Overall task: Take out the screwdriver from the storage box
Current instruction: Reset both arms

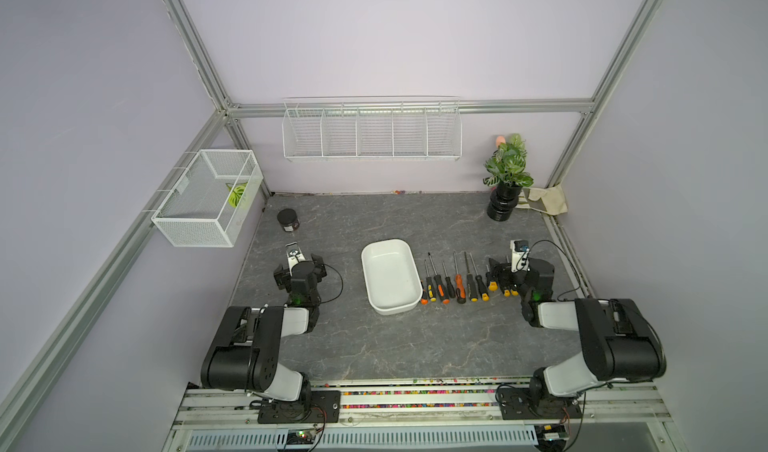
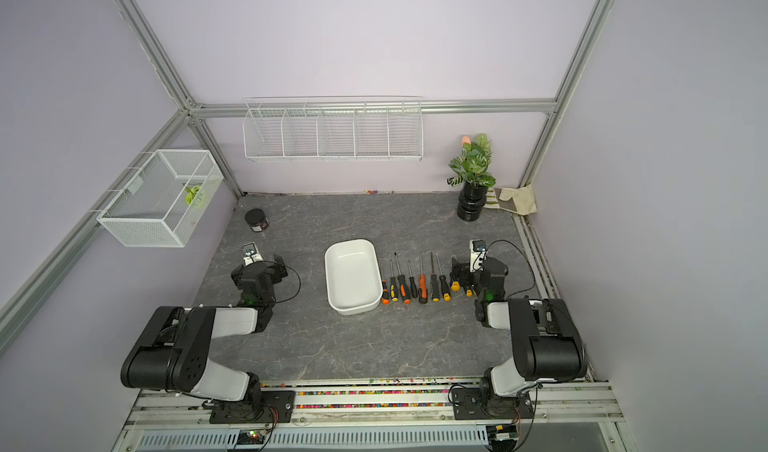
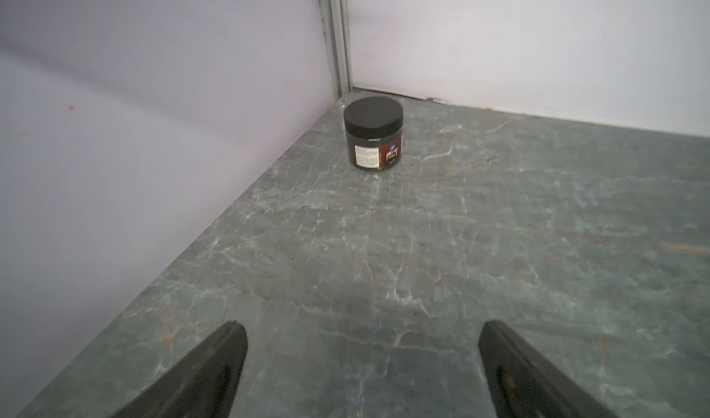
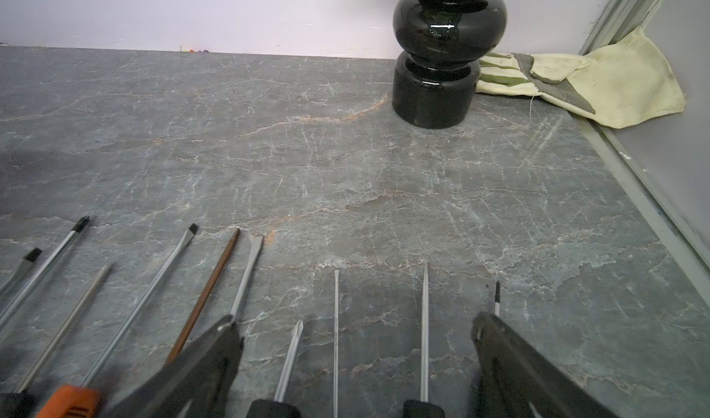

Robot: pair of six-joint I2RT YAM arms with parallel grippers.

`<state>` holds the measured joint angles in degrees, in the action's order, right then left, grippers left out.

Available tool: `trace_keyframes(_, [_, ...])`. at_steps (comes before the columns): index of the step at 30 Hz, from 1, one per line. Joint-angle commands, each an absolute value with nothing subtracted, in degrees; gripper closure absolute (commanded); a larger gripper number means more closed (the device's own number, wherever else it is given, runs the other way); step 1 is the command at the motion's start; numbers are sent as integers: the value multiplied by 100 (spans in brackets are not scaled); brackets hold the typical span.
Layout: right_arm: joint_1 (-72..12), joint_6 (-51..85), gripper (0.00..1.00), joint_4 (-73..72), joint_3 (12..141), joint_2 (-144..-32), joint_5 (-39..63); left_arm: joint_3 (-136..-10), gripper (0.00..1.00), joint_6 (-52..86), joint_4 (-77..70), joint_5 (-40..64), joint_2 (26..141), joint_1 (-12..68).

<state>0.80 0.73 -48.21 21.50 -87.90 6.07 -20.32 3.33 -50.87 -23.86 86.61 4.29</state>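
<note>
At mid-desk | storage box (image 1: 390, 275) found empty | screwdrivers (image 1: 459, 286) laid in a row on desk (image 1: 415, 346) just beside box, toward right edge | left jaws and right jaws spread wide, nothing gripped | removal judged complete; none left inside

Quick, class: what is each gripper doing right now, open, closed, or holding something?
Left gripper: open, holding nothing.
Right gripper: open, holding nothing.
</note>
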Motion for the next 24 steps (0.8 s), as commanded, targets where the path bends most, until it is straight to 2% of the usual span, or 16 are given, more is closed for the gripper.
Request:
trace_keyframes(1, [44, 3, 1, -4808, 2217, -8719, 510, -1900, 0, 337, -5783, -1347, 8818, 189])
trace_keyframes(2, [44, 8, 1, -4801, 2219, -8712, 510, -2125, 0, 422, -5006, -1276, 8628, 186])
trace_keyframes(5, [44, 5, 1, -4791, 2220, -8718, 505, -1875, 0, 254, -5947, -1271, 8890, 200])
trace_keyframes(7, [45, 12, 1, -4770, 2233, -8726, 501, -2087, 0, 378, -5175, -1330, 8677, 222])
trace_keyframes(11, [31, 215, 1, -4557, 2349, -8736, -32, -2046, 0, 354, -5345, -1285, 8719, 200])
trace_keyframes(24, [24, 194, 1, -4609, 2318, -8722, -44, -2110, 0, 435, -5137, -1035, 8662, 73])
